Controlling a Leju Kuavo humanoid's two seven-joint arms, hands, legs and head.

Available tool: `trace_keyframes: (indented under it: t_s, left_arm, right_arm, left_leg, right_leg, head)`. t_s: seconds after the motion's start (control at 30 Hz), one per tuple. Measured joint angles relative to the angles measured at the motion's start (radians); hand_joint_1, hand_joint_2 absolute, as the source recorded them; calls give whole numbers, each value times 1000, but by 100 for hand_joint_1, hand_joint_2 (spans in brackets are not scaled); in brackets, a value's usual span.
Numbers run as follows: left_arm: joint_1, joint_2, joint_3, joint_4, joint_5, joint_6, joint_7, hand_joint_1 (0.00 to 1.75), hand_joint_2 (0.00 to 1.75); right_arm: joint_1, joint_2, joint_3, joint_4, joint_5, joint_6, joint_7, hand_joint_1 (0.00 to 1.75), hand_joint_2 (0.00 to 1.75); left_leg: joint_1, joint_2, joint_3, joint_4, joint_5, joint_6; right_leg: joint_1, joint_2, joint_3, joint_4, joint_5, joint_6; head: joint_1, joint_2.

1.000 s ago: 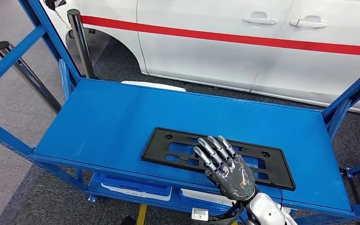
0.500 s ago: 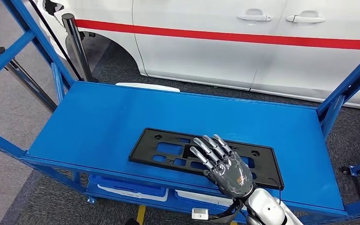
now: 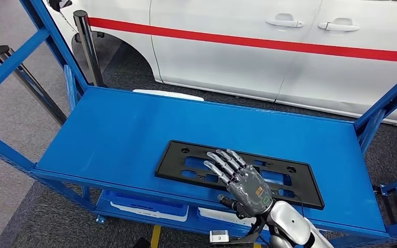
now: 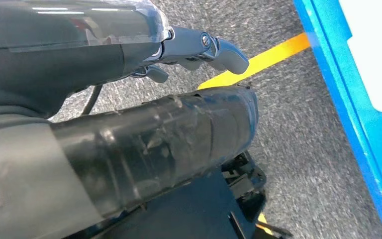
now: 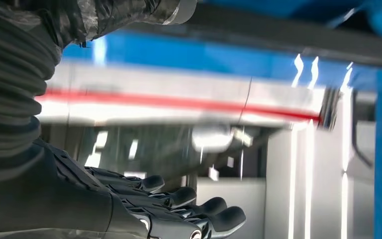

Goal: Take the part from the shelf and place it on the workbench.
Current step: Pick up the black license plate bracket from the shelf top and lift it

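No legible text, label, brand, number or sign appears in any view. The white car point(image 3: 289, 51) carries a plain red stripe point(image 3: 248, 40) with no lettering, and a small green-outlined mark on the back of the right hand point(image 3: 245, 188) is too small to read.
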Motion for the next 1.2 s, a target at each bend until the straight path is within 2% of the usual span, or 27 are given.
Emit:
trace_keyframes:
  t_s: [0.03, 0.1, 0.17, 0.27, 0.33, 0.37, 0.43, 0.47, 0.5, 0.53, 0.57, 0.6, 0.67, 0.7, 0.77, 0.83, 0.87, 0.93, 0.97, 1.0, 1.03, 1.07, 1.1, 1.13, 1.17, 1.2]
  left_arm:
    - [1, 0, 0, 0, 1, 1, 1, 0, 0]
    - [1, 0, -1, 0, 3, 2, 1, 0, 0]
    - [1, 0, -3, 0, 4, 4, 1, 0, 0]
    - [1, 0, -3, 0, 5, 7, 2, 0, 0]
    - [1, 0, -3, 0, 6, 8, 3, 0, 0]
    - [0, 0, -4, 0, 7, 8, 3, 0, 0]
    - [1, 0, -4, 0, 8, 8, 3, 0, 0]
    - [2, 0, -4, 0, 8, 8, 3, 0, 0]
    - [3, 0, -4, 0, 9, 9, 3, 0, 0]
    - [3, 1, -4, 0, 10, 9, 3, 0, 0]
    - [3, 1, -4, 0, 11, 10, 3, 0, 0]
    - [3, 1, -4, 0, 12, 10, 3, 0, 0]
    - [1, 2, -4, 0, 13, 11, 3, 0, 0]
    - [1, 2, -4, 0, 13, 11, 3, 0, 0]
    - [2, 2, -4, 0, 13, 11, 3, 0, 0]
    - [3, 2, -4, 0, 13, 12, 4, 0, 0]
    - [2, 2, -4, 0, 13, 12, 4, 0, 0]
    - [1, 2, -4, 0, 14, 12, 4, 0, 0]
    - [2, 2, -4, 0, 14, 11, 4, 0, 0]
    - [3, 3, -4, 0, 14, 11, 4, 0, 0]
    - [4, 3, -4, 0, 14, 11, 4, 0, 0]
    - [4, 2, -4, 0, 15, 11, 3, 0, 0]
    - [5, 2, -4, 0, 15, 10, 2, 0, 0]
    - [5, 2, -4, 0, 15, 10, 1, 0, 0]
    - [5, 2, -4, 0, 16, 10, -1, 0, 0]
    - [5, 2, -4, 0, 16, 9, -2, 0, 0]
  right_arm:
    - [0, 0, 2, -1, -45, 27, -6, 0, 175]
    - [-1, 0, 3, -6, -119, 68, -16, 0, 175]
    - [-3, 0, 3, -11, -156, 90, -23, 0, 175]
    - [-2, -1, 1, -15, -181, 104, -29, 0, 175]
    - [-2, -1, -4, -19, -194, 114, -31, 0, 175]
    - [-2, -1, -7, -21, -202, 119, -32, 0, 175]
    - [0, 0, -11, -22, -216, 134, -35, 0, 175]
    - [1, 0, -12, -22, -221, 139, -35, 0, 175]
    - [3, 0, -13, -22, -224, 142, -36, 0, 175]
    - [3, 0, -14, -22, -225, 144, -37, 0, 175]
    - [4, 0, -17, -22, -226, 144, -37, 0, 175]
    - [4, 0, -20, -22, -226, 144, -37, 0, 175]
    - [3, 0, -27, -22, -227, 144, -37, 0, 175]
    - [3, 0, -29, -22, -227, 145, -37, 0, 175]
    - [3, 0, -34, -22, -226, 146, -36, 0, 175]
    - [3, 0, -38, -21, -224, 151, -32, 0, 175]
    - [2, 0, -39, -20, -222, 156, -27, 0, 175]
    - [1, 0, -43, -15, -220, 170, -17, 0, 175]
    - [2, 0, -44, -9, -221, 177, -13, 0, 175]
    - [4, 0, -46, -2, -222, 182, -11, 0, 175]
    - [5, 0, -48, 4, -224, 185, -10, 0, 175]
    - [5, 0, -52, 10, -225, 187, -10, 0, 175]
    - [4, -1, -55, 15, -225, 190, -10, 0, 175]
    - [3, -1, -59, 20, -225, 194, -8, 0, 175]
    - [2, -2, -61, 23, -225, 198, -7, 0, 175]
    - [1, -2, -63, 26, -225, 201, -6, 0, 175]
  left_leg:
    - [0, 0, 0, 3, -1, -1]
    - [0, -2, 0, 10, -6, -6]
    - [-3, -3, -3, 18, -11, -14]
    - [-6, -3, -6, 18, -12, -29]
    - [-4, -3, -17, 44, -33, -39]
    - [-3, -2, -33, 82, -59, -44]
    - [0, -2, -89, 206, -122, -51]
    - [1, -2, -116, 264, -144, -53]
    - [1, -2, -130, 294, -146, -54]
    - [2, -2, -127, 287, -129, -53]
    - [2, -2, -103, 237, -95, -51]
    - [2, -2, -69, 164, -58, -46]
    - [-2, -2, -12, 46, -18, -37]
    - [-5, -3, -1, 21, -15, -34]
    - [-6, -3, 0, 14, -15, -25]
    - [-3, -2, 5, 3, -7, -12]
    - [-1, -2, 7, -2, -4, -6]
    - [0, -1, 7, -4, -2, 1]
    - [0, -1, 6, -4, -2, 1]
    - [-1, -1, 6, -3, -3, 1]
    - [-1, -1, 5, -1, -4, 1]
    - [-1, -1, 6, 2, -6, 0]
    - [0, -2, 6, 5, -8, -2]
    - [-2, -3, 5, 10, -11, -5]
    - [-4, -3, 4, 14, -14, -9]
    - [-7, -3, 2, 18, -17, -12]
  right_leg:
    - [-1, 0, 11, -21, 22, 0]
    - [-3, 0, 74, -147, 86, -3]
    - [0, 0, 120, -245, 116, -13]
    - [3, 1, 124, -265, 118, -31]
    - [-1, 0, 126, -271, 122, -44]
    - [-2, 0, 127, -273, 124, -49]
    - [-1, -2, 126, -273, 123, -55]
    - [0, -2, 125, -273, 123, -55]
    - [1, -2, 125, -272, 123, -56]
    - [1, -2, 126, -272, 123, -55]
    - [1, -1, 128, -272, 122, -55]
    - [1, -1, 130, -272, 121, -53]
    - [4, 0, 131, -271, 120, -46]
    - [5, 0, 130, -271, 120, -41]
    - [5, 0, 130, -274, 123, -29]
    - [4, 0, 124, -257, 107, -20]
    - [3, 0, 109, -222, 85, -16]
    - [1, 0, 54, -103, 23, -12]
    - [1, 0, 26, -44, 1, -10]
    - [0, 0, 8, -9, -5, -9]
    - [0, 0, 8, -11, 9, -8]
    - [-1, 0, 27, -52, 39, -8]
    - [-2, 0, 59, -118, 76, -9]
    - [-1, 0, 90, -184, 101, -11]
    - [0, 0, 114, -234, 116, -13]
    - [2, 0, 126, -261, 119, -15]
  head:
    - [0, 0]
    - [0, 0]
    - [0, 0]
    - [-1, 0]
    - [-1, 0]
    - [-1, 0]
    - [-2, 0]
    - [-2, 0]
    - [-2, 0]
    - [-2, 0]
    - [-2, 0]
    - [-2, 0]
    - [-1, 0]
    - [-1, 0]
    - [-1, 0]
    - [-1, 0]
    - [0, 0]
    - [0, 0]
    - [0, 0]
    - [0, 0]
    - [0, 0]
    - [0, 0]
    - [0, 0]
    - [0, 0]
    - [0, 0]
    - [0, 0]
